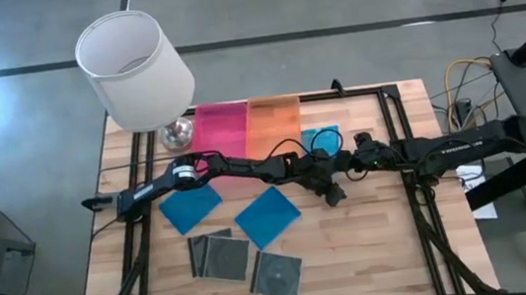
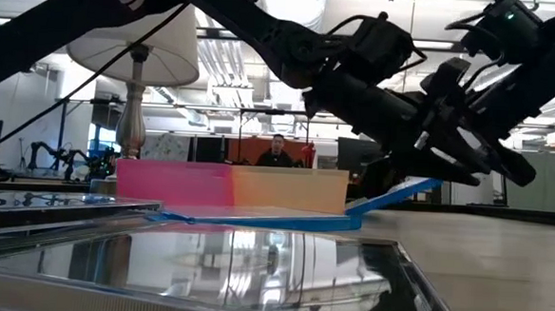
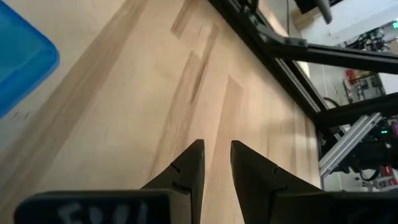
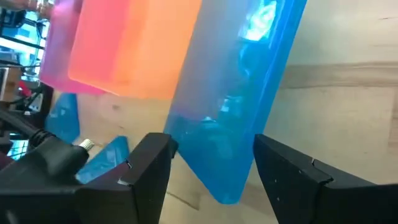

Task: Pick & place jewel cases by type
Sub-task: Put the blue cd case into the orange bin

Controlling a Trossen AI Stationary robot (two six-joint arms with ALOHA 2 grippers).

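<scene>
A blue jewel case (image 4: 230, 93) is tilted up just in front of the orange tray (image 1: 275, 123), and my right gripper (image 4: 211, 146) is part open around it, reaching in from the table's right. Two more blue cases (image 1: 190, 207) (image 1: 268, 216) lie flat left of centre. Clear grey cases showing discs (image 1: 221, 257) (image 1: 277, 273) lie flat nearer the front. My left gripper (image 3: 216, 146) hovers over bare wood right of centre (image 1: 333, 195). Its fingers stand a little apart with nothing between them. My right gripper has a corner of the blue case between its fingers. One finger (image 4: 152, 165) is on each side of that corner, near the raised end. The fingers slant down from the table's right. The case is tilted: its raised end (image 2: 418, 190) is at the fingers and its far edge (image 2: 255, 218) rests on the table by the trays.
A pink tray (image 1: 221, 127) adjoins the orange one at the back. A white-shaded lamp (image 1: 135, 68) stands at the back left corner. Black frame rails (image 1: 393, 113) run along the table's edges. Bare wood lies at the front right (image 1: 373, 244).
</scene>
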